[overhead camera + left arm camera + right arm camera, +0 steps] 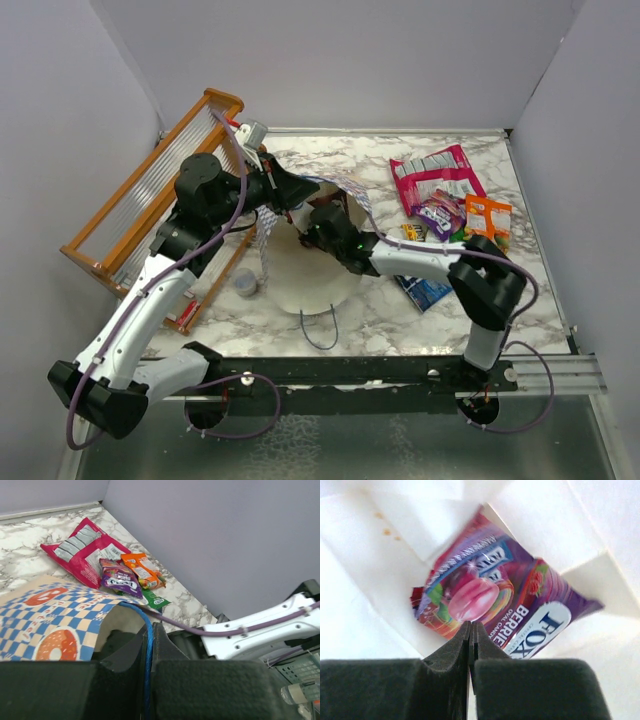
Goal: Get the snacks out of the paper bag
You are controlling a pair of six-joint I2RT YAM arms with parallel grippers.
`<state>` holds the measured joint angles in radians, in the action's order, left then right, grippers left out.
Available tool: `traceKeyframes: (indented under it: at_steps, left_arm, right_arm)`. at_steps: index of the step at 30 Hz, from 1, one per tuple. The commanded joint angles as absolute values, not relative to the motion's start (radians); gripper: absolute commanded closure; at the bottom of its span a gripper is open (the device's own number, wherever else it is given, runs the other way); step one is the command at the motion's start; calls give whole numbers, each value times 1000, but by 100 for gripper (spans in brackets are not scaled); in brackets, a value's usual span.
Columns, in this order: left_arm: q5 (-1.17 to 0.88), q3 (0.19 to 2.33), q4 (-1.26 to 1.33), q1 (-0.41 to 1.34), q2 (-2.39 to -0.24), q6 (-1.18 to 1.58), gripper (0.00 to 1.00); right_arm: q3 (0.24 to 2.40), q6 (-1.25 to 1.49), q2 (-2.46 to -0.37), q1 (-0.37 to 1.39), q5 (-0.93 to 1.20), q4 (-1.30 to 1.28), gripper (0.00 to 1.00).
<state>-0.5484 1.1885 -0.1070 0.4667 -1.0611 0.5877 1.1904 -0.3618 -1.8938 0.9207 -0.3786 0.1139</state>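
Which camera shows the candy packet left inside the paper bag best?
Right wrist: the purple packet fills the frame against the bag and its cream inside, by the right gripper. Top and left wrist views hide it.

Black-and-white arms [140,310] (purple cables [172,620])

1. Blue-and-white checkered paper bag [50,620]: matt paper outside, plain cream within.
2. Purple candy packet [490,605]: glossy plastic film, creased.
3. White-grey marbled counter [380,310]: smooth, faint sheen.
4. Orange-framed rack [150,190]: smooth wood.
5. Black fingers [445,685]: matt, foam-like.
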Motion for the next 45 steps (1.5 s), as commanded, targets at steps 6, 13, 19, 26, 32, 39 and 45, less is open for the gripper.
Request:
traceKeyframes:
  at_steps: [6,13,19,26,32,39,45]
  left_arm:
    - [-541,1212,-81,466,-1089,559,100]
    - [-555,1228,-56,466,-1088,570,100]
    - [-544,1223,-32,466,-1086,587,100]
    - [-435,1274,-107,466,-1072,512,100]
    - [-395,1295,-142,466,-1050,443,100]
    - [-465,1284,-123,466,-1032,390,100]
    - [-502,1249,-71,466,-1016,374,100]
  right_arm:
    - [997,-324,-1546,913,1,-77,89]
    - [1047,-365,-1581,930,-74,-157,61]
    - [1205,-194,-1738,976,-211,-268,36]
    - [1195,-186,-1748,1001,-240,-252,30]
    - [1139,-261,-1682,1002,-198,-197,29]
    - [1069,-617,-1600,1001,30,-141,34]
    - [1093,-808,-1615,1002,79,-176,31]
